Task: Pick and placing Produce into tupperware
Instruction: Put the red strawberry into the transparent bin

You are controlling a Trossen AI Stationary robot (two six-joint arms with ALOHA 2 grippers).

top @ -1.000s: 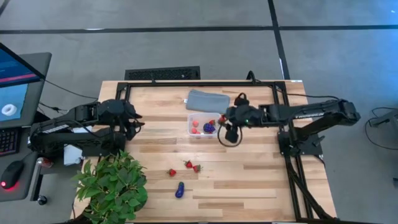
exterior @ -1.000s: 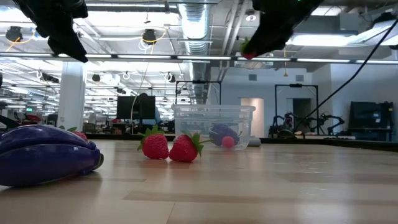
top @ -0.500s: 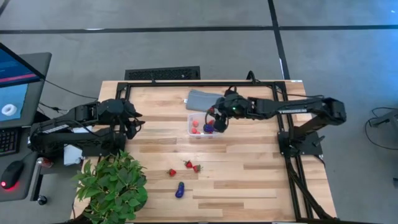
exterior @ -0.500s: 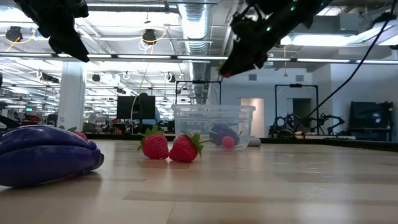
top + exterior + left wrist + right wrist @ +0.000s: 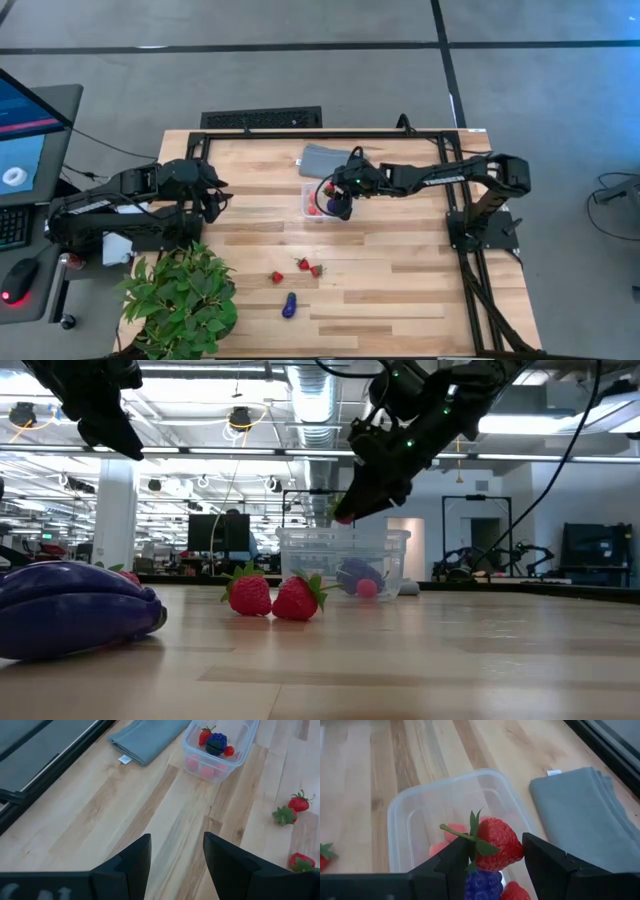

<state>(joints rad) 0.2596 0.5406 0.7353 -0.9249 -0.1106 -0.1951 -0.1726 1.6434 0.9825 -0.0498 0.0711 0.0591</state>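
**Inspector A:** Right pincer (image 5: pixel 335 196), high view: it sits directly over the clear tupperware (image 5: pixel 312 201) near the counter's (image 5: pixel 400 290) far middle, arm stretched across from the right side. The left pincer (image 5: pixel 212 196) waits near the left edge, by the leafy plant (image 5: pixel 180 298). Three strawberries (image 5: pixel 300 267) and a purple piece (image 5: pixel 289 305) lie loose toward the near edge.

**Inspector B:** Low view: the right pincer (image 5: pixel 345 512) hangs just above the tupperware (image 5: pixel 343 565), angled down, with something reddish at its tip. Two strawberries (image 5: pixel 272 596) stand in front of the box; a large purple piece (image 5: pixel 75 608) lies nearest the lens.

**Inspector A:** Left wrist view: the left fingers (image 5: pixel 130 860) stand apart with nothing between them, over bare counter. The tupperware (image 5: pixel 220 747) holds a strawberry, a dark berry and pinkish bits; a grey cloth (image 5: pixel 147 740) lies beside it.

**Inspector B:** Right wrist view: the right pincer (image 5: pixel 495 855) is closed on a strawberry (image 5: pixel 495 845), leaf side out, held over the open tupperware (image 5: pixel 415 820), above a purple berry (image 5: pixel 484 887).

**Inspector A:** Recommendation: lower a little before release, so the fruit drops short and does not bounce over the rim. Aim for the open half of the box, part the fingers only slightly, then lift straight up clear of the wall.
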